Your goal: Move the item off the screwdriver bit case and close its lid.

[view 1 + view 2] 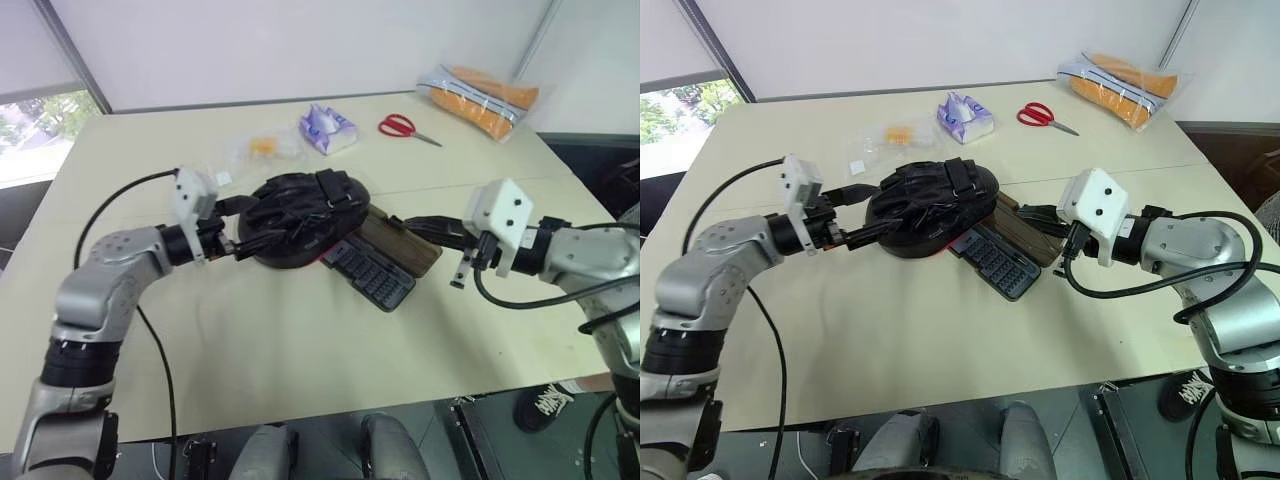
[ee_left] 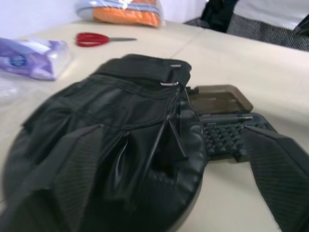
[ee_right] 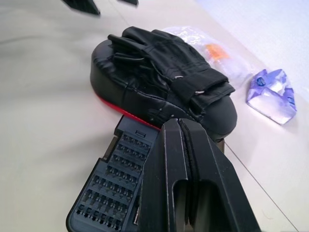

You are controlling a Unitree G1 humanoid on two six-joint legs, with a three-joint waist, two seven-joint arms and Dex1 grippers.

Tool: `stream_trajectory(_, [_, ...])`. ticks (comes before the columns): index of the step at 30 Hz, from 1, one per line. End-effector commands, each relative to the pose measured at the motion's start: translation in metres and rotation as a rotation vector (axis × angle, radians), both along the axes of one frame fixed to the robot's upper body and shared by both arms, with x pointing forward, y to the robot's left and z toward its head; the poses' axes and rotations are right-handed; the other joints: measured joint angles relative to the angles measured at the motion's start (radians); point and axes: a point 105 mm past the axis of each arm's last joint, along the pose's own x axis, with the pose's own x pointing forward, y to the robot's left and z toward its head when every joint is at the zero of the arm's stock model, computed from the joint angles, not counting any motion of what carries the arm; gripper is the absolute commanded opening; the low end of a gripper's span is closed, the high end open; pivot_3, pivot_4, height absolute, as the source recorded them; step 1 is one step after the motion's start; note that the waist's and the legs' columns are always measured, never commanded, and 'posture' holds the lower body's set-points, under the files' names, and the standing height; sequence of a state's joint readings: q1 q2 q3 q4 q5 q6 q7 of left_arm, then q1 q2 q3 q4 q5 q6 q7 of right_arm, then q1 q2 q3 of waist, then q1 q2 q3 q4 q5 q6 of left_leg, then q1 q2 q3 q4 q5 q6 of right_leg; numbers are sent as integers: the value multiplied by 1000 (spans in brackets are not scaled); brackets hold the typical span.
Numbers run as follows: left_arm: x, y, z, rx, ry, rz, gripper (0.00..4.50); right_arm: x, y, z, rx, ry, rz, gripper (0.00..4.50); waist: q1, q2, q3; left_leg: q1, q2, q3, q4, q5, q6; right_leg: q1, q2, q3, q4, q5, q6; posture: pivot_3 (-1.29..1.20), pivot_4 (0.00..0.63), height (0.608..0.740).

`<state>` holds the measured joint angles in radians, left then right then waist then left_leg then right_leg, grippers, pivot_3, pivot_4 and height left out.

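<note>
The item [image 1: 300,215] is a black padded, strapped object with a red underside, and it lies over the left end of the screwdriver bit case [image 1: 372,272]. The case's dark grey tray of bits sticks out toward me. Its smoky brown lid [image 1: 408,245] lies open and flat beside the tray. My left gripper [image 1: 238,227] is open near the item's left edge, its fingers short of it and above it. My right gripper [image 1: 402,222] is shut just above the lid's right part, fingers [image 3: 186,159] pressed together with nothing between them.
At the back of the table [image 1: 300,340] lie red scissors [image 1: 400,126], a purple tissue pack [image 1: 328,128], a clear bag [image 1: 258,148] and an orange packet [image 1: 478,95]. A black cable [image 1: 120,200] loops by my left arm.
</note>
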<state>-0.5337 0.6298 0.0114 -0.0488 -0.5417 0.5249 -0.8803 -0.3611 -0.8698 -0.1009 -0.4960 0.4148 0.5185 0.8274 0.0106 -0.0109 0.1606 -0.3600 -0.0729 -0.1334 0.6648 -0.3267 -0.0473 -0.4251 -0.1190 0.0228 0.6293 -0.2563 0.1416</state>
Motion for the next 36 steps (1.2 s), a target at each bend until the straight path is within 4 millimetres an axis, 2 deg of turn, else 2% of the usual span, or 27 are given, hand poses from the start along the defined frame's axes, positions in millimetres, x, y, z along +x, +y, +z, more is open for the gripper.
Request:
stream_trajectory(1, [16,-8,-2,70,-56,-13,4442,-7,7,10,11,-58,17,0,1,0,0,0,0,0,0,0,0,0,0,0,0,0,0,0,150,740])
stream_trajectory(5, [37,-19,-11,95,-70,-5,4442,-9,8,10,27,-67,0,0,1,0,0,-1,0,0,0,0,0,0,0,0,0,0,0,0,150,740])
stream_trajectory(8, [51,-25,-26,134,-67,23,4442,-10,8,8,34,-71,-14,0,1,0,0,-1,-1,0,1,0,0,-1,0,0,0,0,0,0,150,740])
stream_trajectory(13, [63,-30,-47,183,-57,37,4442,-11,7,7,36,-77,-31,0,3,0,0,-3,-1,1,2,0,0,-1,0,-1,1,0,0,0,150,740])
stream_trajectory(23, [63,-30,-57,136,2,65,63,-11,7,7,37,-83,-38,0,3,0,0,1,-1,1,3,0,0,3,0,-2,2,0,1,0,150,740])
stream_trajectory(26, [61,-29,-56,105,20,87,23,-11,9,6,37,-79,-32,0,1,0,0,1,-1,0,3,0,0,3,0,-2,2,0,1,0,150,740])
stream_trajectory(30, [55,-19,-35,28,-40,187,23,-10,12,5,39,-75,-13,0,-5,0,0,2,-1,-1,2,0,0,3,0,-1,2,0,1,0,150,740])
stream_trajectory(33, [56,-2,-2,-25,-156,352,23,-9,15,5,42,-71,5,0,-15,-1,0,1,0,-1,2,0,0,1,0,-1,2,0,1,0,150,740])
stream_trajectory(36, [55,32,28,-85,-253,590,23,-7,19,4,47,-64,29,0,-23,-1,0,-1,0,-1,2,0,0,-1,0,-1,2,0,1,0,150,740])
